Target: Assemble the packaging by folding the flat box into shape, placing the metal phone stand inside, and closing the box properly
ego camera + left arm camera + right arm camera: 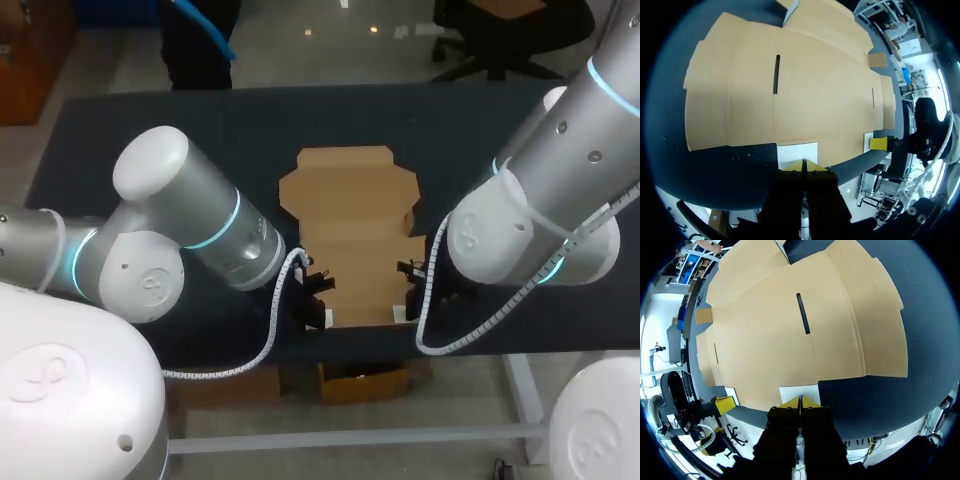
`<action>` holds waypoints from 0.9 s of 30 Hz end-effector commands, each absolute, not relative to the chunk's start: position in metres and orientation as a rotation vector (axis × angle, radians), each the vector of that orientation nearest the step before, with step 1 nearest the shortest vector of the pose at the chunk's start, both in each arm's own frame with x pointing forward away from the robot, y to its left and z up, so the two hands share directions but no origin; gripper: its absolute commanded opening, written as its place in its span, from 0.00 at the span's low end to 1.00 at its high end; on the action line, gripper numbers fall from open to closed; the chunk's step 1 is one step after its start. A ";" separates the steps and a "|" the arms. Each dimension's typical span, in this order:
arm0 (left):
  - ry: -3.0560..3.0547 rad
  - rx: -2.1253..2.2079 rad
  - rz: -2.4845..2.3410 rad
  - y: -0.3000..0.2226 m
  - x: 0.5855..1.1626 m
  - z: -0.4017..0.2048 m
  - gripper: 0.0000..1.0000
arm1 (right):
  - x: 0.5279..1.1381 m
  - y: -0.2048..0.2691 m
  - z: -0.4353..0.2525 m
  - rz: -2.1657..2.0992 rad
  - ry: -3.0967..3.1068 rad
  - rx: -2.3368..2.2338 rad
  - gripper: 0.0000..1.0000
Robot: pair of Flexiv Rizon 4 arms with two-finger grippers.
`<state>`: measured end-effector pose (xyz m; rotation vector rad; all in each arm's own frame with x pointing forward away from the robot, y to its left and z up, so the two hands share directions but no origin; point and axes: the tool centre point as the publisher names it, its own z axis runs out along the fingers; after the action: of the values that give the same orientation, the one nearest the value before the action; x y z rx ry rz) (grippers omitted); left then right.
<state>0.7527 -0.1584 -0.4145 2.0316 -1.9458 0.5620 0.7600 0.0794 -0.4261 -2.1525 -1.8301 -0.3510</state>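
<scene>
Here's the flat box [350, 230], a tan cardboard sheet lying unfolded on the dark table [150, 130]. It runs from mid-table right down to the near edge, with its notched flaps at the far end. Both arms are in low at that near edge, one from each side. The left gripper [316, 297] is at the near left corner of the sheet, and the right gripper [410, 290] is at the near right corner, well apart from it with bare cardboard between them. In the left wrist view, the left gripper [804, 166] has its yellow tips pressed together to a thin seam with nothing between them. They sit right at the near edge of a white patch [797, 152] where the cardboard meets the table. Ahead of it the sheet spreads out flat, with a narrow dark slot [776, 74] cut into the panel. The other arm's yellow tip shows off to the side along the same edge. The right wrist view is a mirror of that. The right gripper [800, 402] is also pinched closed and empty, with its tips at a white rectangle [799, 391] on the sheet's near edge. Another slot [803, 313] lies ahead of it in the cardboard. Whether either pair of tips actually touches the sheet, I can't tell.
</scene>
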 end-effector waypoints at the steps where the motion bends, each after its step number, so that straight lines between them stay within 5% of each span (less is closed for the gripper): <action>1: -1.951 2.066 0.546 -0.163 0.754 -0.424 0.00 | 0.764 0.085 -0.442 -0.318 -1.831 -2.163 0.00; 27: -1.938 2.137 0.546 -0.119 0.759 -0.376 0.00 | 0.760 0.039 -0.390 -0.576 -1.736 -2.094 0.00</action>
<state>0.7631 -0.1304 -0.3889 2.1428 -1.9386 0.5445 0.7593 0.0545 -0.4029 -2.2031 -1.8024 -0.4819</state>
